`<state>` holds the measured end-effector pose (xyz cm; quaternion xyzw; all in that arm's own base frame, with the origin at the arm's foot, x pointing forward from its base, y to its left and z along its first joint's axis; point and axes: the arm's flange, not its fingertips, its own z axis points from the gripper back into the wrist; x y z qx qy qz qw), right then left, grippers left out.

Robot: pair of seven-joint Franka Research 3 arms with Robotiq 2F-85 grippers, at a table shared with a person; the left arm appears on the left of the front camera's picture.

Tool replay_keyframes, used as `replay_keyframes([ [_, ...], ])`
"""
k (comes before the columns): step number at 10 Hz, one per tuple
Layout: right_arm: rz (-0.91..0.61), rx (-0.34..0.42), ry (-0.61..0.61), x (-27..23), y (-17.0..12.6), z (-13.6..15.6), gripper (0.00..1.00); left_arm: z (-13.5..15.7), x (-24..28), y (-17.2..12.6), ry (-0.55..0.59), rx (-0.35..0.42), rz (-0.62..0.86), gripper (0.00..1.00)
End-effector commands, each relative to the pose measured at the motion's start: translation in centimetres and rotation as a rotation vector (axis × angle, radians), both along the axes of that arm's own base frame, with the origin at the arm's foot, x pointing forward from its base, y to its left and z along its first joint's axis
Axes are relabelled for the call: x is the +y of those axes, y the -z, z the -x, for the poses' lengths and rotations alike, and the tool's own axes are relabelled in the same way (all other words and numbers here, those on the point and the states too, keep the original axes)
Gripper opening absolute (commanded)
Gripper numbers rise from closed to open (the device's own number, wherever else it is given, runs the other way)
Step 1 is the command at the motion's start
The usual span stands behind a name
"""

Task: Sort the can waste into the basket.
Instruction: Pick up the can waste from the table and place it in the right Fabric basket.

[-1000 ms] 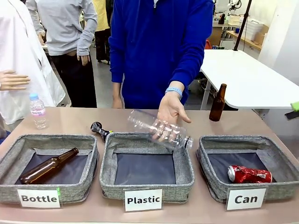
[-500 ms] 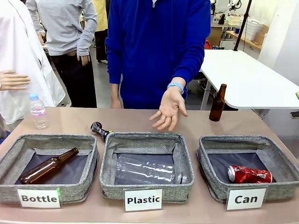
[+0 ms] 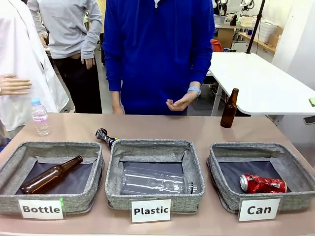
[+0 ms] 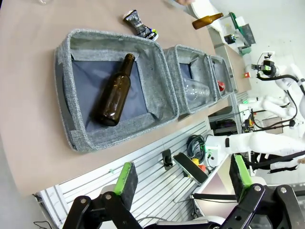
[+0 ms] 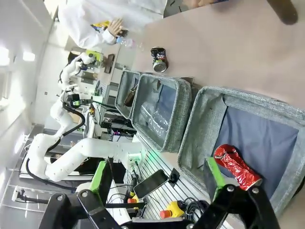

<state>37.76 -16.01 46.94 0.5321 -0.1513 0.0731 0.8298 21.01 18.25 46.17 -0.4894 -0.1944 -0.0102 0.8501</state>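
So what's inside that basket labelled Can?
One crushed red can lies on its side on the dark lining of the basket, toward the near side. The near wall hides a strip of the floor just behind the label.

Front cam faces person [image 3: 157, 49], all share baskets [image 3: 152, 143]

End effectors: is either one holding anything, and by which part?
Nothing is held. The left end effector and the right end effector are both open and empty.
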Motion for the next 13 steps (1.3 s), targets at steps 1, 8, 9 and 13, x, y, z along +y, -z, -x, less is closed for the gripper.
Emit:
replay_keyframes([
  [1,0.005,-0.013,-0.009,-0.2,0.0,0.3,1.0,-0.2,-0.1,0.0,-0.017,-0.003,0.017,1.0],
  [8,0.005,-0.013,-0.009,-0.2,0.0,0.3,1.0,-3.9,-8.4,-3.7,0.36,-0.168,-0.192,1.0],
  [9,0.005,-0.013,-0.009,-0.2,0.0,0.3,1.0,-7.0,-12.1,-4.1,0.396,-0.129,-0.25,1.0],
  [13,0.005,-0.013,-0.009,-0.2,0.0,0.3,1.0,-15.8,-27.2,-4.6,0.413,-0.037,-0.638,1.0],
])
